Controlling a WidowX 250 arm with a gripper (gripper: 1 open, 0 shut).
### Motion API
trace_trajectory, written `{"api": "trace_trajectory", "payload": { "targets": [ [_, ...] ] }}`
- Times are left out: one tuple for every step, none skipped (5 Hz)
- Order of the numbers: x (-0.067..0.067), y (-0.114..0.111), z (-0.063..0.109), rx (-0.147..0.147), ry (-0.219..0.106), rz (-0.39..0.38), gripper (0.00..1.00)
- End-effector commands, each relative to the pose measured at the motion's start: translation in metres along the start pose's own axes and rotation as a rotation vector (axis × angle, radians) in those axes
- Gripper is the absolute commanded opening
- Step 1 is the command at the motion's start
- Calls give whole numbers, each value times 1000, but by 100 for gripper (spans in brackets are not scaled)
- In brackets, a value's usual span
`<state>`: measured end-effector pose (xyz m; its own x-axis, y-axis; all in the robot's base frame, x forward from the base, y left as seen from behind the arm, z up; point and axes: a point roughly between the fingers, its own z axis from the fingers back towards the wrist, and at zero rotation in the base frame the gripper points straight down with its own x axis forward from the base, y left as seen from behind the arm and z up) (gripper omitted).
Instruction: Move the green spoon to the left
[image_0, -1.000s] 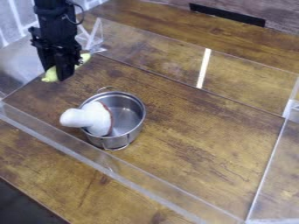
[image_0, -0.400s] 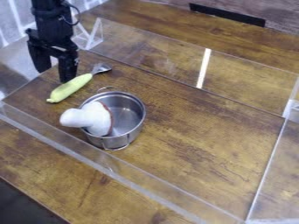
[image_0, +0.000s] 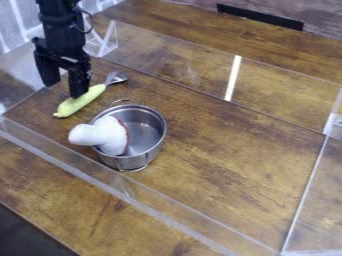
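Observation:
The green spoon (image_0: 80, 99) lies flat on the wooden table at the left, its yellow-green handle pointing toward the front left and its small silver bowl (image_0: 115, 79) toward the back right. Just above its back half hangs my black gripper (image_0: 63, 76), open, with its fingers apart and nothing between them. The spoon rests free on the wood, just left of the pot.
A metal pot (image_0: 135, 136) stands right of the spoon, with a white mushroom-shaped object (image_0: 96, 135) leaning over its left rim. A clear acrylic wall (image_0: 160, 205) rings the work area; another panel stands upright at the back (image_0: 235, 75).
One second ago the gripper was shut on the spoon, low over the table. It has since opened, leaving the spoon lying on the wood.

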<state>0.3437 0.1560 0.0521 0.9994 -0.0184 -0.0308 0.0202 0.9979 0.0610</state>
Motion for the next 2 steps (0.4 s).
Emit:
{"api": "trace_trajectory", "payload": {
  "targets": [
    [8, 8, 20, 29, -58, 8, 100],
    [9, 8, 17, 27, -50, 7, 100]
  ]
}}
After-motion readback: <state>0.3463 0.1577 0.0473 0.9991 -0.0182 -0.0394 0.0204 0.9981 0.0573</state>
